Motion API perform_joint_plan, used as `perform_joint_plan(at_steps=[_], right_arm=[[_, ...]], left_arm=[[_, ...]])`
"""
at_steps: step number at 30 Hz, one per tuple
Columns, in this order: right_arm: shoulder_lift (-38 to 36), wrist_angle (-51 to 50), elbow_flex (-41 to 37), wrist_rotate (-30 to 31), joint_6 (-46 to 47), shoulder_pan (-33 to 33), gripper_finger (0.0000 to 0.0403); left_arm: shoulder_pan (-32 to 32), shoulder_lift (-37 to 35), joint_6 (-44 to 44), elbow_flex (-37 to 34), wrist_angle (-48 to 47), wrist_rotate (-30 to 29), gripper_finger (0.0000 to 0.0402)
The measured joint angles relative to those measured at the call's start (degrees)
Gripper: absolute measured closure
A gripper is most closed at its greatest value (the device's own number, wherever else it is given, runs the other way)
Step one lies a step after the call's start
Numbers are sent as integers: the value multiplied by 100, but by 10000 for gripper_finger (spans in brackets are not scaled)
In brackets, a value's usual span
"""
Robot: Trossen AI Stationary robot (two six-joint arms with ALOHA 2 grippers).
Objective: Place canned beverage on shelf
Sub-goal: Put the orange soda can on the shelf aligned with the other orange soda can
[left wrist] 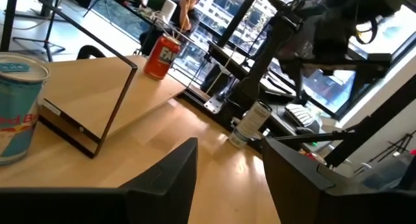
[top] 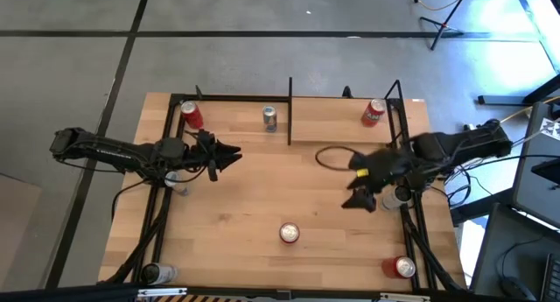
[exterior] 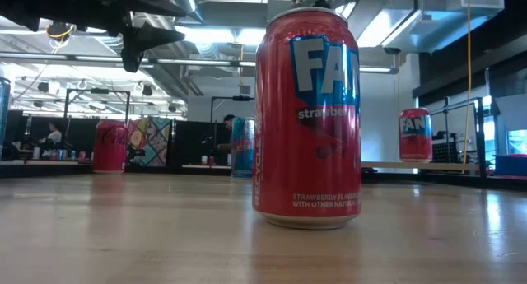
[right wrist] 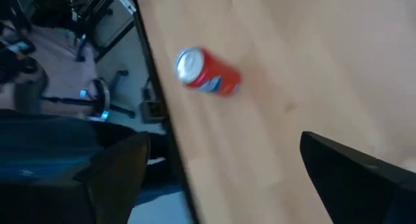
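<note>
One can already stands on the light-wood shelf framed in thin black rods [top: 332, 118]. A blue-and-silver can [top: 269, 118] sits upright on the desk beside it, just ahead of your left end effector [top: 229, 155], with a red can [top: 191, 115] off to that end effector's side. A second red can [top: 374, 112] stands at the shelf's far end, past the black divider rod.

The left end effector is released. In its wrist view the two dark fingers [left wrist: 169, 178] stand apart with only bare desk between them. The blue-and-silver can shows close beyond them, apart and untouched. That reads as a can not yet put where it belongs, and I judge this arm is holding nothing right now.

Your right end effector [top: 359, 186] hovers over the wooden desk [top: 245, 206], spread wide and empty. Its wrist view shows a red can with a silver top [right wrist: 208, 73] ahead of the fingers, close to the desk's edge. I cannot tell which loose can that is.

The tall red strawberry-soda can [exterior: 306, 119] stands upright mid-desk, well to the near side of the left end effector and nearer the right one. It is off the shelf, so it looks like your next candidate. The wide jaws suit its round body, but come down square or it may tip.
</note>
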Motion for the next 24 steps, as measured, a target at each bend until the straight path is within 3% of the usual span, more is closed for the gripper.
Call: perform_joint_plan(at_steps=[6,11,17,24], right_arm=[[227,126,157,390,1375,877,17],[953,-207,1082,704,1418,1197,17],[2018,-841,2155,1128,599,1200,17],[3004,-330,2396,1784,-1184,1200,17]], left_arm=[[0,0,4,0,0,7,236],[0,0,4,0,19,239,236],[-216,0,7,1,14,699,236],[-758,0,11,0,-28,697,237]])
